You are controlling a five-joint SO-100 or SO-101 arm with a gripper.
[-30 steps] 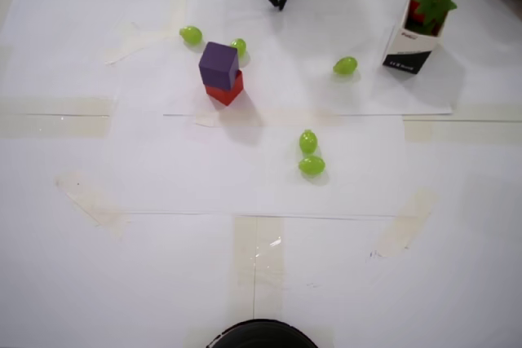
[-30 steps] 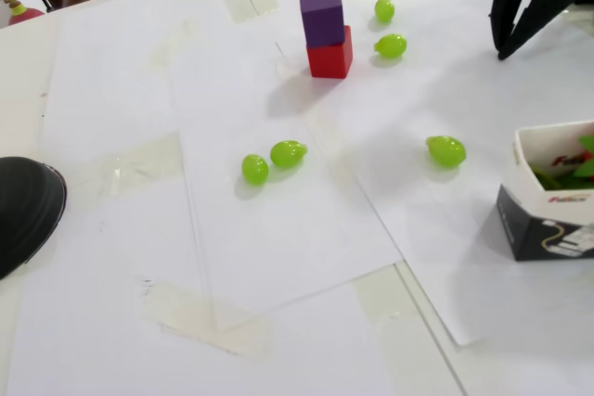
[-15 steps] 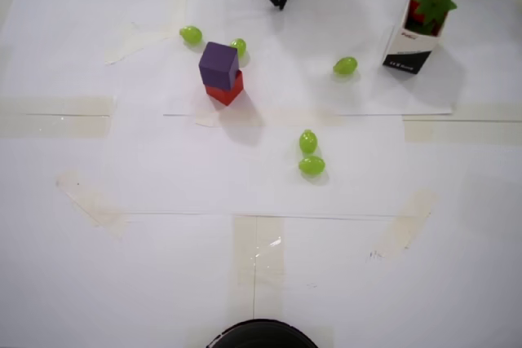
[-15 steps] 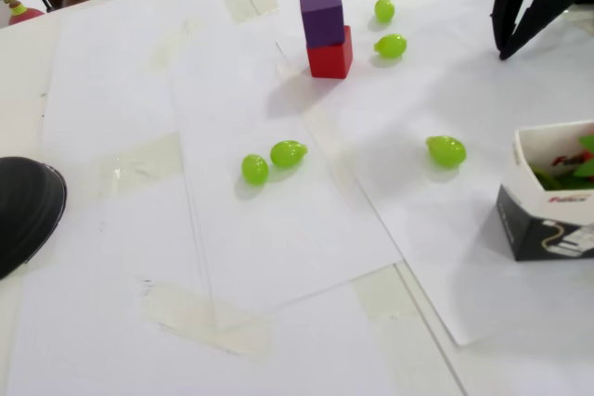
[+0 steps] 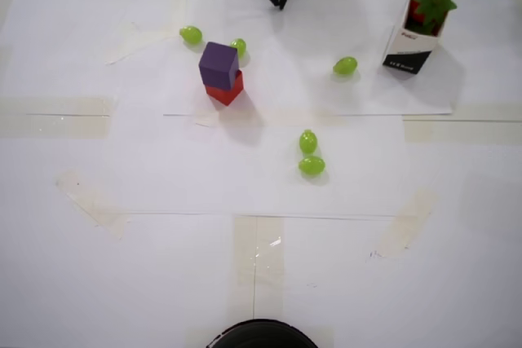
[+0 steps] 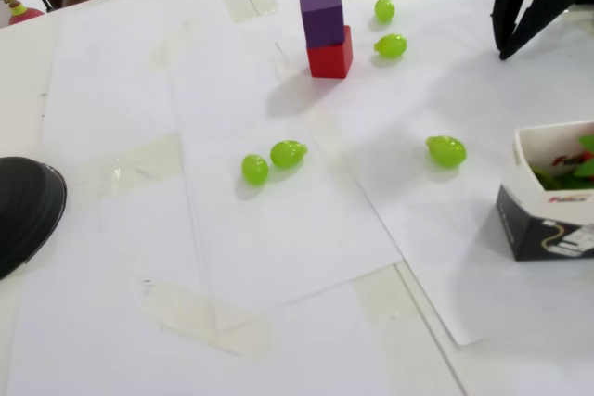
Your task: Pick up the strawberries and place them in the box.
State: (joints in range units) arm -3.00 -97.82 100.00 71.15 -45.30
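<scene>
The white box (image 5: 405,50) with a black base stands at the far right of the overhead view and at the right edge of the fixed view (image 6: 548,229). The strawberries (image 5: 431,2) sit inside it, green leafy tops poking above the rim with a bit of red beneath; in the fixed view only leaves and a hint of red (image 6: 563,169) show. My black gripper (image 5: 280,4) hangs at the top middle of the overhead view, well left of the box, its fingers meeting at the tips, holding nothing. The fixed view shows it at the upper right (image 6: 505,51).
A purple cube (image 5: 218,64) is stacked on a red cube (image 5: 225,90). Several green grapes lie around: two by the cubes (image 5: 191,35), one left of the box (image 5: 345,65), a pair mid-table (image 5: 310,155). A dark round object (image 5: 261,336) sits at the near edge.
</scene>
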